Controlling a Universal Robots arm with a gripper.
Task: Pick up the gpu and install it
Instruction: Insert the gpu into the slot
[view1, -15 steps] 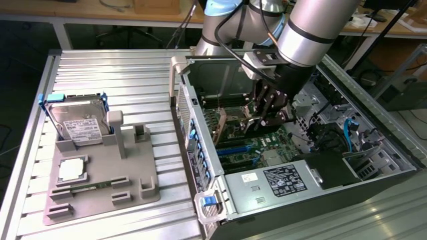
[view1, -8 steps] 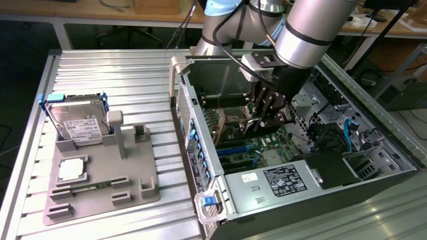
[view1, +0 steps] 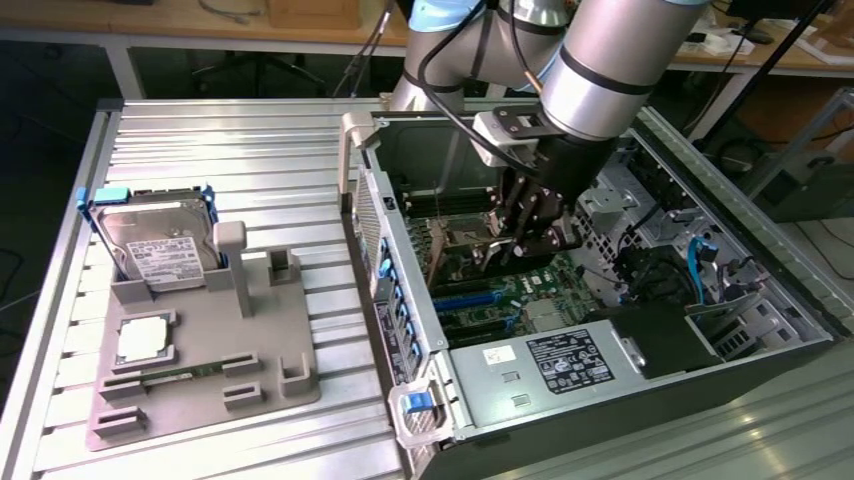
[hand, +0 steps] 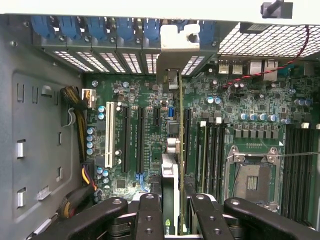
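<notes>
**Inspector:** Exterior view first. The gripper (view1: 534, 232) is down inside the open computer case (view1: 787, 300), above the motherboard (view1: 501, 290). The hard drive (view1: 154, 245) stands in the grey fixture (view1: 200, 370) on the exterior view's left, well apart from the work.

**Assistant:** And the gpu?

**Inspector:** Wrist view. The gpu (hand: 172, 150) stands edge-on between the fingers (hand: 148, 215), which are closed narrowly on it. Its silver bracket end reaches toward the rear slot panel (hand: 125, 60); its lower edge is near the expansion slots (hand: 135, 140), but I cannot tell whether it is seated.

**Assistant:** Risks?

**Inspector:** In my judgement, misalignment. If the card edge sits beside the slot and not over it, downward force would stress the board or connector. The bracket could also catch on the panel and tilt the card in the grip.
</notes>
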